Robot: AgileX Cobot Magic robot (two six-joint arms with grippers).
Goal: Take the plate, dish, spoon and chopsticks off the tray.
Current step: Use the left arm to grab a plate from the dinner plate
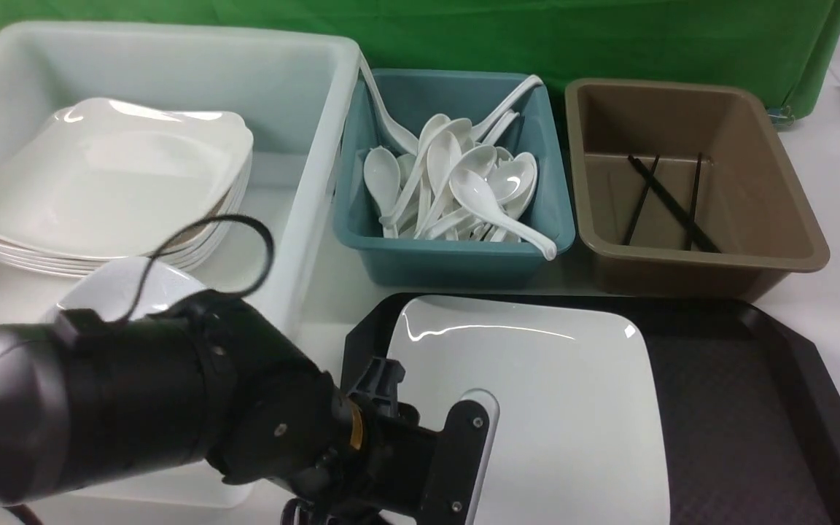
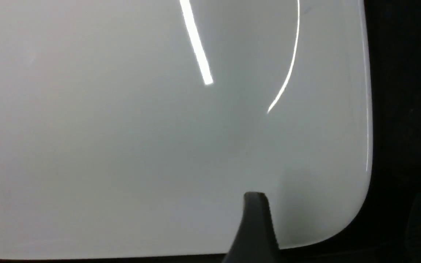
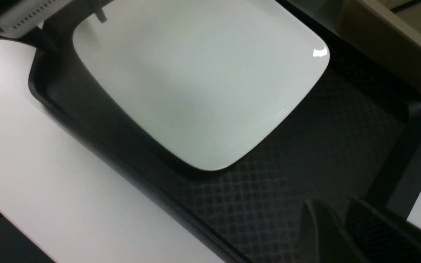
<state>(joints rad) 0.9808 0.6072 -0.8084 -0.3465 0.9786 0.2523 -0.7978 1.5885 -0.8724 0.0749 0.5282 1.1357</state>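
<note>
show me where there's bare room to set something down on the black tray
The black plastic tray is bare between the glossy white square plate and its far-right corner. It's crowded at the plate's left edge, under the black left arm.

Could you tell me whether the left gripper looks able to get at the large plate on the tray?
Probably yes: the left gripper is already at the edge of the plate, and nothing visible lies on the plate.

Green cloth (image 1: 464,33), white bin (image 1: 308,168) with stacked plates (image 1: 106,182), teal bin (image 1: 449,259), brown bin (image 1: 697,266)
</note>
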